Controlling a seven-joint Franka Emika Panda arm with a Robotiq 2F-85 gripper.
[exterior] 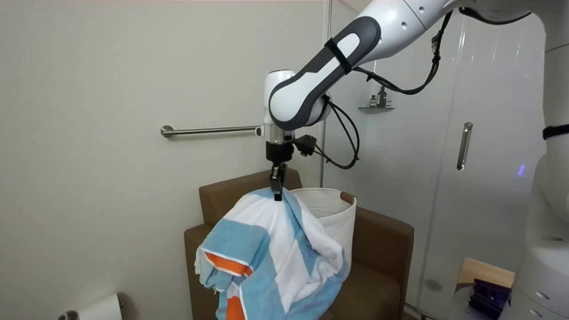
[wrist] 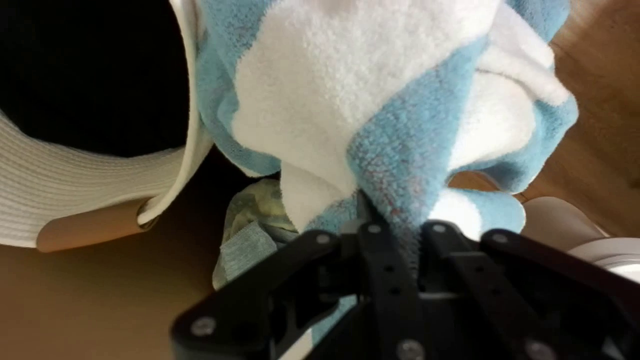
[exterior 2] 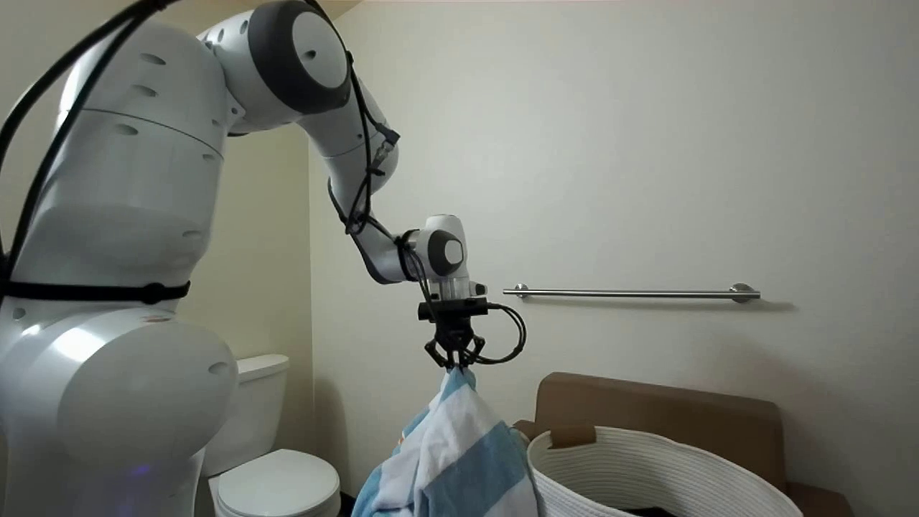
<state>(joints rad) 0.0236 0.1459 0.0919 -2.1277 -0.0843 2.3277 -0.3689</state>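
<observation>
A pale wall (exterior: 111, 80) fills the left half of an exterior view, and a glass shower enclosure (exterior: 480, 222) runs along the right. The white robot arm (exterior 2: 143, 172) blocks much of the left side of an exterior view and reaches down toward the centre. A brown armchair (exterior: 386, 249) stands at lower centre, near the wall. In front of it hangs a blue-and-white striped towel (exterior: 275, 253) with orange patches, gathered to a peak at the top, its lower end running out of the frame.

Just behind the towel and to its right stands a white basket (exterior: 344, 226) with brown handles, its base hidden. In the wrist view the rim curves through the upper left, and the towel seems to touch it. A white toilet (exterior 2: 278, 480) shows at lower left, partly covered by the arm. A metal towel bar (exterior 2: 632, 294) crosses the wall right of centre. The black gripper (exterior 2: 456, 365) points straight down, its fingers pinched on the towel's peak.

A paper roll (exterior: 101, 308) sits at bottom left, a door handle (exterior: 465, 146) at right, and small bottles (exterior: 381, 98) on a shelf (exterior: 376, 108) right of centre.
</observation>
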